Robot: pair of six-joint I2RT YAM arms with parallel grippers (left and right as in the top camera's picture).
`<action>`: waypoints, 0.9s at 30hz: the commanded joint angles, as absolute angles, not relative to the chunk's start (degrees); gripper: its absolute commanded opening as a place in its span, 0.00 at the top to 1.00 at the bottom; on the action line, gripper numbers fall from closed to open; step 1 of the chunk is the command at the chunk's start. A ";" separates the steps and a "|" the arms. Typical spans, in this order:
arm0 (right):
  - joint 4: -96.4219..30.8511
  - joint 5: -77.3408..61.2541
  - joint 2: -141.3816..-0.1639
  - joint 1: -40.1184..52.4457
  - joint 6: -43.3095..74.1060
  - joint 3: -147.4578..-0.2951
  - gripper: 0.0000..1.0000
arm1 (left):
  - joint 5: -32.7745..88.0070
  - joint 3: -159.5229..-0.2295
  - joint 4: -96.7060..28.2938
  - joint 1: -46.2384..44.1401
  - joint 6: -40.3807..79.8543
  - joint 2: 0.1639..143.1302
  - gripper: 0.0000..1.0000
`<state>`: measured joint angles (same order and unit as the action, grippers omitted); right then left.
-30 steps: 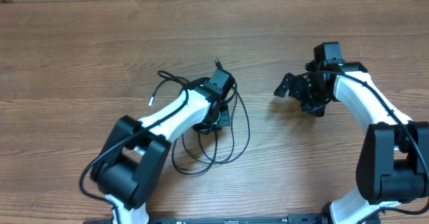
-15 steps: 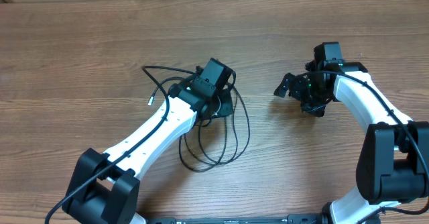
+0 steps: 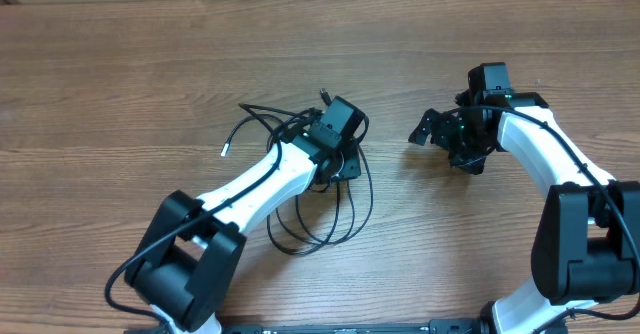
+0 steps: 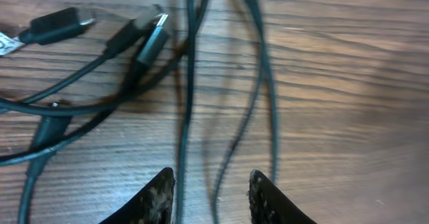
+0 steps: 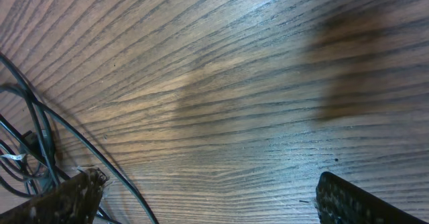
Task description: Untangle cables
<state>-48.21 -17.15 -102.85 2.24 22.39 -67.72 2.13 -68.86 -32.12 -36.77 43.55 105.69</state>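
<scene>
The surface (image 3: 120,64) is brown wood-grain laminate, flat and matt with a slight sheen. The cables (image 4: 190,83) lie at its middle, a small knot with loose loops sprawling toward the robot's side and one free end trailing out to the left.

The left gripper (image 4: 213,200) hangs right over the knot, its fingers parted, with a couple of strands running loose between them and nothing pinched. The right gripper (image 5: 211,200) is spread wide over bare wood to the right of the bundle, holding nothing.

The cords are thin, round, black and rubbery. I judge them light and limp: they should drag and slide easily on the laminate, but snag wherever strands cross. A pull on a mid-loop would likely tighten the knot.

The plugs (image 4: 151,39) are short, rigid black housings with flat silver tips, several clustered at one side of the knot. These look like the best hold, being stiff, wider than the cord, and the ends that must be drawn out through the loops.
</scene>
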 commanded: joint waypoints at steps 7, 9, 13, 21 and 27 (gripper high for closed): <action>-48.12 -16.69 -101.69 2.13 22.00 -68.31 0.00 | -6.20 -68.93 -29.56 -35.66 43.72 109.40 0.74; -48.12 -16.71 -101.69 2.13 22.02 -68.31 0.00 | -6.42 -68.93 -27.97 -35.64 42.87 109.67 0.83; -48.12 -16.69 -101.69 2.13 22.00 -68.31 0.00 | -5.93 -68.93 -25.45 -35.68 40.71 110.80 0.96; -48.12 -16.69 -101.69 2.13 22.02 -68.31 0.00 | -1.89 -68.93 -23.03 -35.66 40.69 114.96 0.82; -48.12 -16.69 -101.69 2.13 22.02 -68.31 0.00 | -1.89 -68.93 -22.68 -35.66 40.64 115.72 0.80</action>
